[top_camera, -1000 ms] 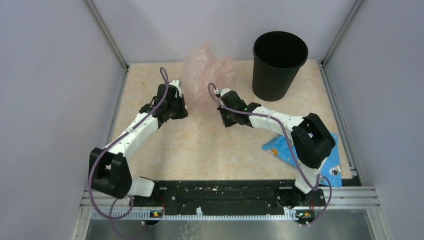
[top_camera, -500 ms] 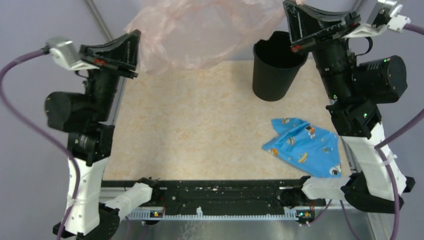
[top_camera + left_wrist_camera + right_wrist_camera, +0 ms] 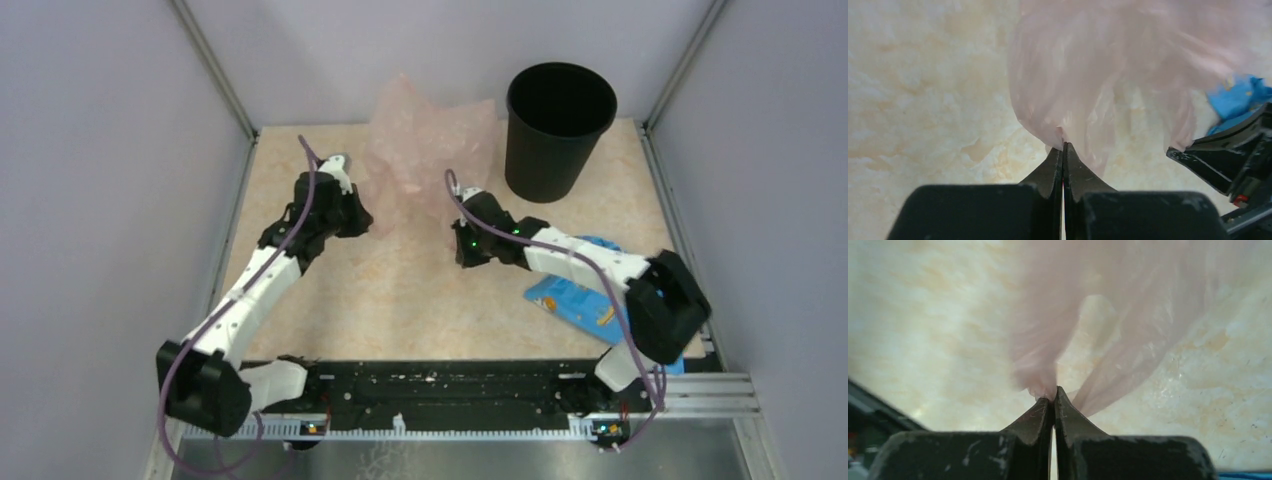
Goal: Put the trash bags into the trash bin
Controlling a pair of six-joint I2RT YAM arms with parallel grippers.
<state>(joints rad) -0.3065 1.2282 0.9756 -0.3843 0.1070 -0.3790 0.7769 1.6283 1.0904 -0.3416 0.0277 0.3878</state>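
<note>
A thin, crinkly pale-pink trash bag [image 3: 425, 140] stands bunched up at the back of the table, just left of the round black trash bin [image 3: 560, 130], which stands upright and open. My left gripper [image 3: 368, 218] is shut on the bag's lower left edge. The left wrist view shows the film [image 3: 1088, 75] pinched at the closed tips of the left gripper [image 3: 1064, 145]. My right gripper [image 3: 458, 222] is shut on the bag's lower right edge. In the right wrist view a gathered fold [image 3: 1048, 340] runs up from the pressed-together tips of the right gripper [image 3: 1053, 392]. Both grippers hang low over the table.
A blue patterned cloth [image 3: 590, 300] lies at the front right, partly under the right arm, and shows in the left wrist view [image 3: 1235, 97]. Purple-grey walls with metal rails close in the table on three sides. The bin stands close to the back right corner.
Half a second ago both arms were lifted high with the bag stretched wide between them. Now they are low over the table again and the bag is bunched beside the bin.
</note>
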